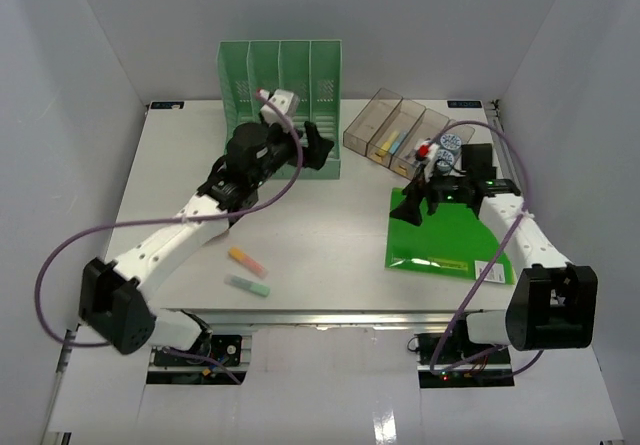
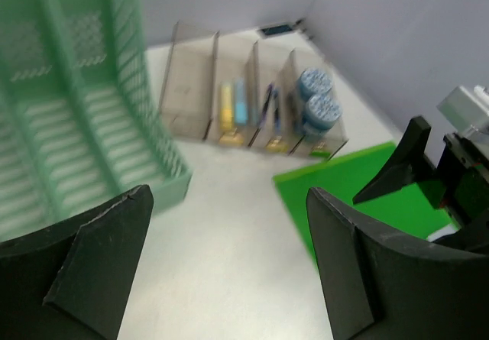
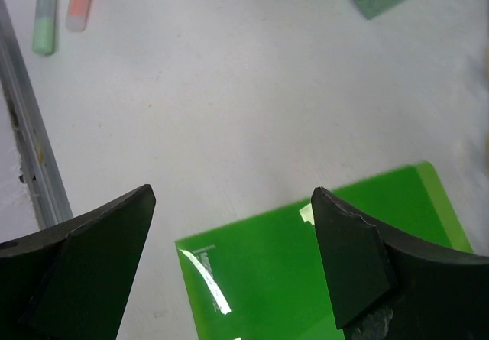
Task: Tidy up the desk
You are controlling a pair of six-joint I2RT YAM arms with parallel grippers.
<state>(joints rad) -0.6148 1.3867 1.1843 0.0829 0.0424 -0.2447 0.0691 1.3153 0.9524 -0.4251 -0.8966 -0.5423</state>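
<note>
Pale grey walls close in three sides of a large flat white rectangular table (image 1: pixel 330 220) with thin metal rail edges. It fills the middle of the overhead view and carries everything else.

Toward 11 o'clock on it stands a green slotted plastic file rack (image 1: pixel 280 90) with upright dividers. At about 1 o'clock sits a smoky clear plastic organiser tray (image 1: pixel 385 115) split into narrow compartments. Yellow and light-blue sticks (image 2: pixel 227 103) lie in its middle slots, and two round blue-topped containers (image 1: pixel 448 145) sit in the slot at its 3 o'clock end. A flat bright green plastic folder (image 1: pixel 450 240) lies at 4 o'clock, its far edge near the organiser tray. Toward 7 o'clock, close to the near rail, an orange-and-yellow highlighter (image 1: pixel 247 260) and a pale green highlighter (image 1: pixel 247 286) lie side by side, close but apart.

The left claw (image 1: pixel 320 145) hangs just in front of the file rack's 3 o'clock corner, above the table. Its wrist view shows it released, jaws spread wide, with only bare tabletop in the gap. The right claw (image 1: pixel 413 205) hovers at the folder's 10 o'clock corner. It too is released, jaws wide, with the folder's edge and the white surface beneath the gap and nothing gripped.
</note>
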